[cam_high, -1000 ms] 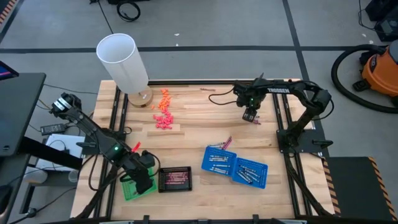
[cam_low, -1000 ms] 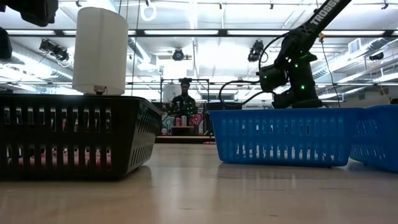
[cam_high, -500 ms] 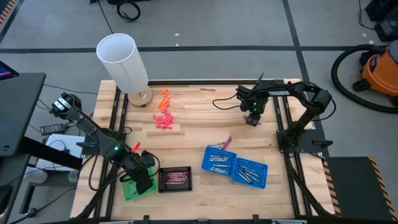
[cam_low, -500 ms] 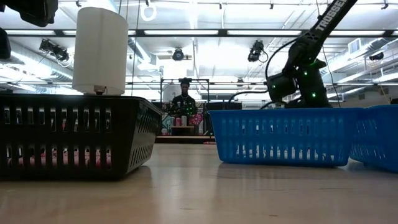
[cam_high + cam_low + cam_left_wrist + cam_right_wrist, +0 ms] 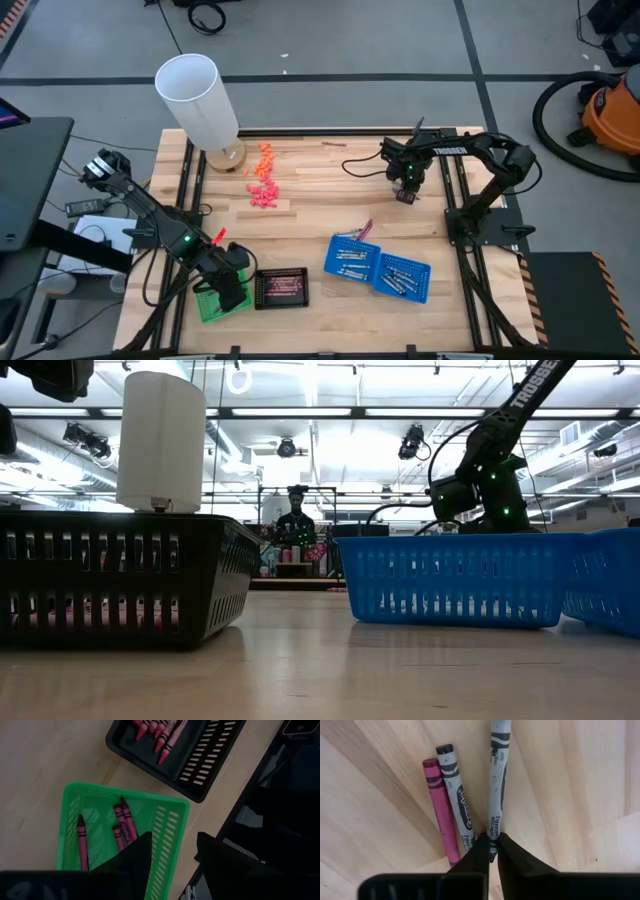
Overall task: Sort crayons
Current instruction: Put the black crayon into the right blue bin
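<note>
Wooden table (image 5: 310, 225) below, the right gripper (image 5: 492, 851) has come down, its fingers pinched on a grey crayon (image 5: 497, 780), ready for sorting.

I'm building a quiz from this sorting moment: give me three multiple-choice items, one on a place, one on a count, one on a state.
1. The left gripper hangs over which basket?
A. green basket
B. blue basket
C. black basket

2. How many crayons lie on the table beside the held one in the right wrist view?
A. none
B. two
C. five

3. The right gripper is
A. open, empty
B. shut on a pink crayon
C. shut on a grey crayon

Key: 1 A, green mesh shows under the jaws. 2 B, one pink crayon and a second grey crayon. 3 C, jaws pinch its end.
</note>
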Tool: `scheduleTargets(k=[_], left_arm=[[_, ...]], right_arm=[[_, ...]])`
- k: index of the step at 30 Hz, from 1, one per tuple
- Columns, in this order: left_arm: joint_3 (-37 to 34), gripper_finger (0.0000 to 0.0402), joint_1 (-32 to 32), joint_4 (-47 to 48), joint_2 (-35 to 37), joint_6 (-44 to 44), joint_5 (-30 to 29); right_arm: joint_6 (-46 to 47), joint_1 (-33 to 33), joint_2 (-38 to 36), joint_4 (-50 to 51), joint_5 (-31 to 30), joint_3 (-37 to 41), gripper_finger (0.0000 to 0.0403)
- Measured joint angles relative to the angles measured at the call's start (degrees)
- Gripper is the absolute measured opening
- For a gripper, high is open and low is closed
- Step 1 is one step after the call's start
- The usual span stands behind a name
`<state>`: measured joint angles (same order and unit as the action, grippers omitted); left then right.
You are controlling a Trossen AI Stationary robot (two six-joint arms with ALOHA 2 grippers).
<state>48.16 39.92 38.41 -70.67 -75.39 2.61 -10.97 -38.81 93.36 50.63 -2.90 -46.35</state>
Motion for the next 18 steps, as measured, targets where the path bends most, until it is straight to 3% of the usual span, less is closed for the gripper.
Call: scheduleTargets(k=[10, 15, 18], left_arm=[[-0.02, 0.0166, -1.17, -1.0, 3.43, 0.07, 0.65], [-0.02, 0.0166, -3.76, -1.03, 8.18, 1.83, -7.72], [-0.02, 0.0166, -5.16, -0.99, 9.89, 4.71, -12.37]], right_arm=[[-0.18, -0.01, 0.58, 3.49, -0.15, -4.66, 0.0025], [1.58, 0.77, 0.5, 8.57, 2.29, -10.62, 0.0024], [1.96, 2.54, 0.46, 11.12, 8.25, -13.99, 0.0026]])
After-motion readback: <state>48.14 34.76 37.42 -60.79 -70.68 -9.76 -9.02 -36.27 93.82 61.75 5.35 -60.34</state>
